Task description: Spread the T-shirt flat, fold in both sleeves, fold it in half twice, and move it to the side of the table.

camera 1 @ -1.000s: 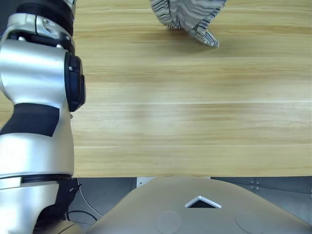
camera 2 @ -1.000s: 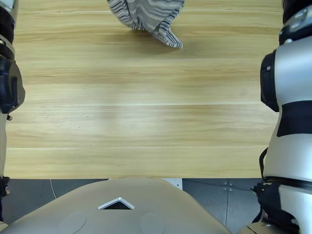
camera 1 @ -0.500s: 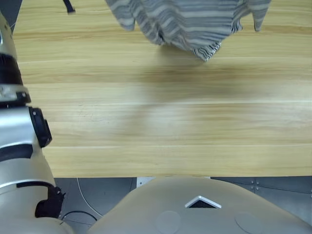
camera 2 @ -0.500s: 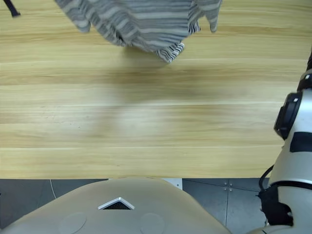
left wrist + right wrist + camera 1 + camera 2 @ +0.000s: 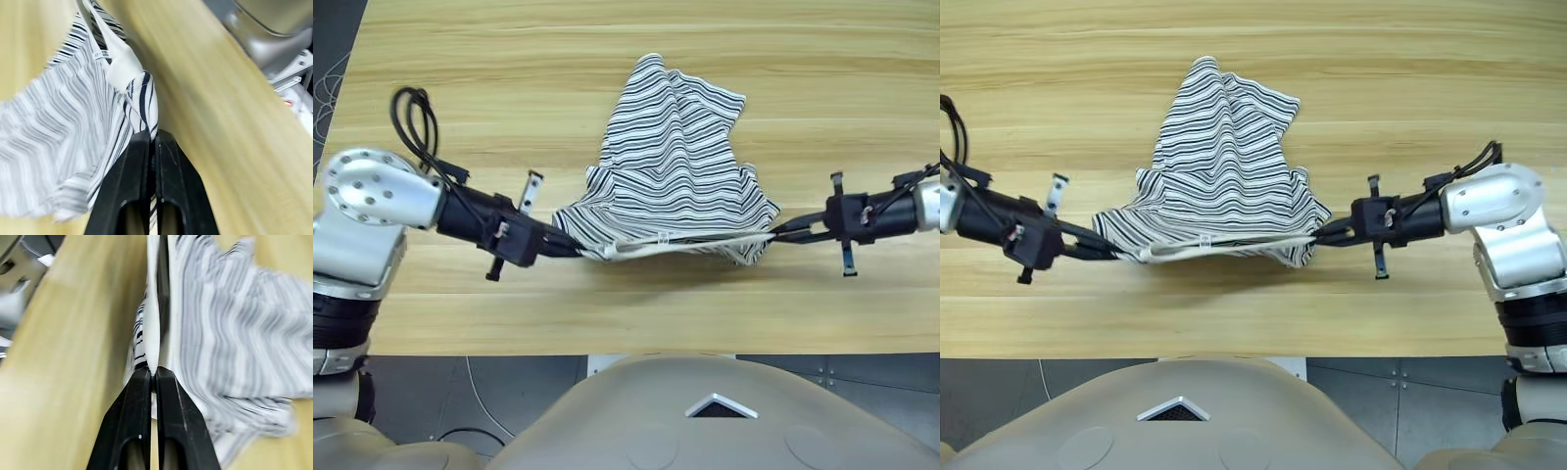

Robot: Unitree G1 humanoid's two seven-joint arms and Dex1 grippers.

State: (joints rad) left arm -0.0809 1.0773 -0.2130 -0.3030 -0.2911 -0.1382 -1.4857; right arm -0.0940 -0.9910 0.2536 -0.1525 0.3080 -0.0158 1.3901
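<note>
Two grippers hold the cloth between them. The left gripper (image 5: 576,250) is clenched on the 9 o'clock end of the striped T-shirt (image 5: 671,166), and the right gripper (image 5: 781,233) is clenched on its 3 o'clock end. In both wrist views we see the black fingers (image 5: 137,176) pressed together with cloth pinched at their tips. A white band (image 5: 695,238) of the T-shirt, carrying a small tag (image 5: 1204,238), runs taut from one gripper to the other, parallel to the near edge of the table (image 5: 509,78). The rest of the T-shirt lies bunched on the wood, trailing toward 12 o'clock.

For room, we see a bare strip of wood between the taut band and the table's edge at 6 o'clock. Wide bare wood lies beyond the T-shirt toward 12 o'clock, and on both sides toward 9 and 3 o'clock. The table's side edge shows at about 10 o'clock, with dark floor (image 5: 333,39) past it.

We cannot tell the sleeves apart in the folds, but the white band is the neckline. The table's far edge and its 3 o'clock edge are cut off.
</note>
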